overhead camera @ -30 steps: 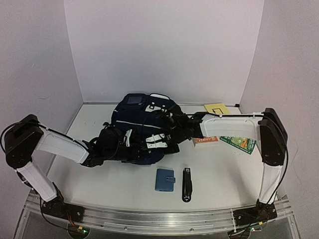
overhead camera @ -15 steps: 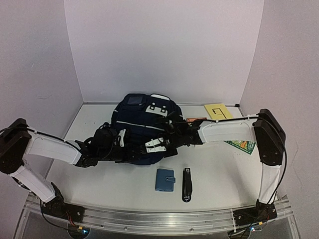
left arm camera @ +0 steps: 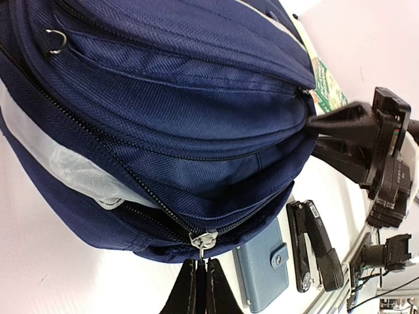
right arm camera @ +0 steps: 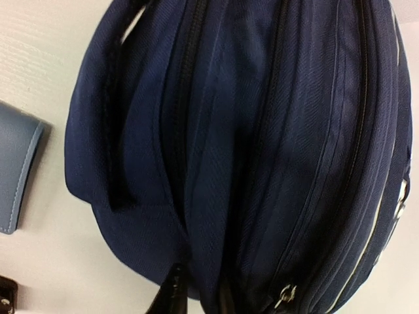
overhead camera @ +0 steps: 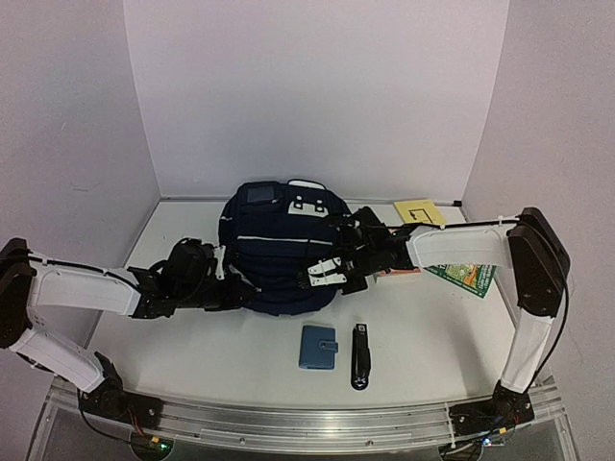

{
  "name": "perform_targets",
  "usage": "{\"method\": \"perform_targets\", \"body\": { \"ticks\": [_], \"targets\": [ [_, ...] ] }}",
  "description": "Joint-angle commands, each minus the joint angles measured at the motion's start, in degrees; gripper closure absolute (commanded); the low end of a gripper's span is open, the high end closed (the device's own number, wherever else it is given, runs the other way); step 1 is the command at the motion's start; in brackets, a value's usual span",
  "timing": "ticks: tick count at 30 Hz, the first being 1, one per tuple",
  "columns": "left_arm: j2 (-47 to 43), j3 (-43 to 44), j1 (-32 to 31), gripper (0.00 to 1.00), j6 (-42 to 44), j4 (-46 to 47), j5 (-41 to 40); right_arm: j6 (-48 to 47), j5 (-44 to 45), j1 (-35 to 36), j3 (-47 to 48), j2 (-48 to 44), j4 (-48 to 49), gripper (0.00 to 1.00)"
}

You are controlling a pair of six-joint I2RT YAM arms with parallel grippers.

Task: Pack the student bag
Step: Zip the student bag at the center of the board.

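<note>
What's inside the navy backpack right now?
Nothing inside shows: fabric of the student bag covers its interior in every view. The blue wallet and black stapler lie outside, near it.

We see a white counter (overhead camera: 432, 327) closed in by 3 plain lavender walls: back wall (overhead camera: 307, 96), left wall (overhead camera: 67, 125) and right wall (overhead camera: 562, 115). An aluminium rail (overhead camera: 307, 415) runs along the counter's near edge. Light is even, with soft shadows in the far corners.
</note>
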Motion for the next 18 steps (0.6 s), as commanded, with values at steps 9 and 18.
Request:
{"method": "perform_targets", "body": {
  "ticks": [9, 18],
  "targets": [
    [9.42, 5.79, -2.14, 1.00, 0.39, 14.89, 13.14, 12.71, 0.64, 8.08, 4.30, -4.35, -7.19, 0.39],
    [8.22, 4.49, -2.72, 1.00, -0.50, 17.24, 13.52, 16.69, 2.75, 8.97, 11.34, 4.44, -6.46, 0.50]
  ]
}}
